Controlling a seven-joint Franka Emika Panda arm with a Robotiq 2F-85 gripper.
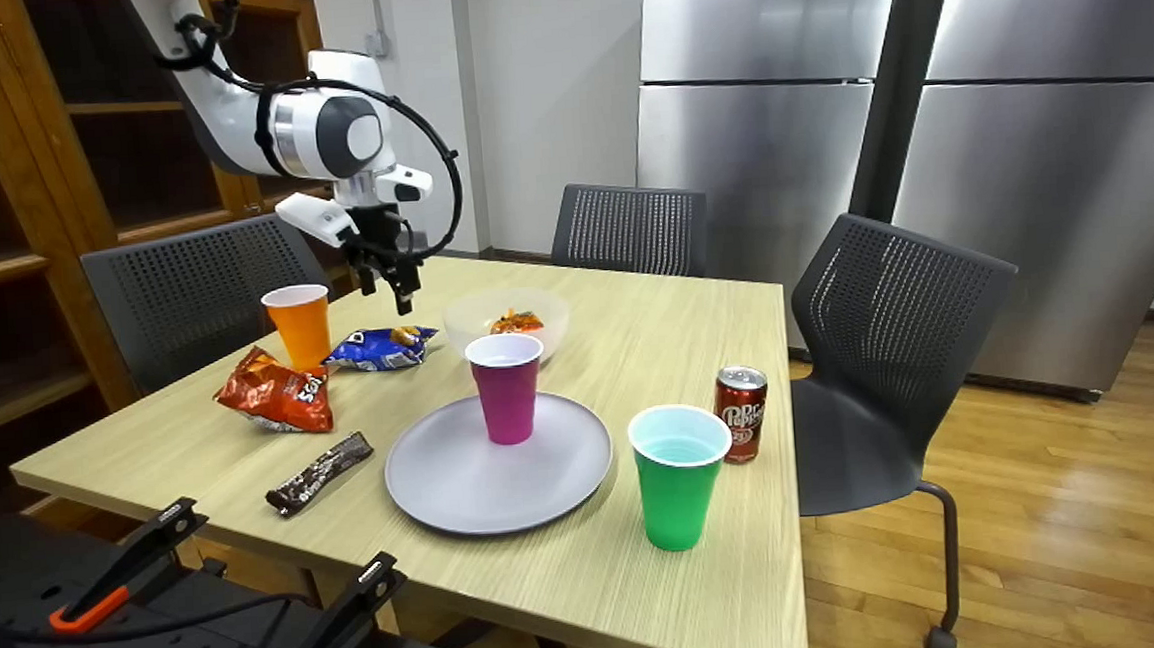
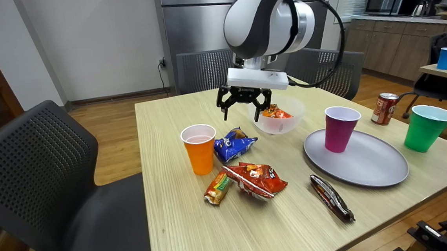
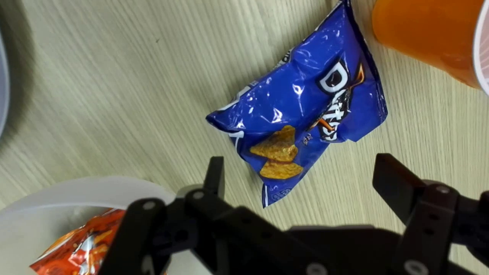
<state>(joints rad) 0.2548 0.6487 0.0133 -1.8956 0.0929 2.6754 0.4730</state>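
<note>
The blue Doritos bag (image 3: 301, 97) lies on the table (image 2: 183, 226), its glossy film crinkled and flecked with highlights, its outline pulled into sharp corners; golden chips are printed near one end. The tabletop beneath is pale, with a fine, straight wood grain. Above the bag and apart from it hangs the hand (image 2: 241, 117), its black, angular fingers (image 3: 397, 185) spread wide and released, with nothing between them.

The bag has close neighbors. An orange cup (image 2: 200, 154), smooth, tapered and white-rimmed, stands upright just beside it. On another side sits a round, frosted, translucent bowl (image 2: 276, 128) with a crinkled red-orange packet (image 3: 91, 240) inside; in the wrist view the hand covers part of the bowl's rim. Near the cup lies a puffed, creased red snack bag (image 2: 257, 180), hiding one end of an orange-gold wrapped bar (image 2: 217, 188); whether the two touch is hard to tell.

Farther along, a slim bar in a shiny dark brown wrapper (image 2: 332, 198) lies near a flat, matte gray plate (image 2: 372, 170). A magenta cup (image 2: 338, 133) stands upright on the plate, and past it stand a green cup (image 1: 681, 498) and a metal Dr Pepper can (image 1: 742, 414). Dark chairs (image 1: 896, 304) with perforated backs surround the table, and brushed-steel refrigerators (image 1: 758, 173) rise behind.
</note>
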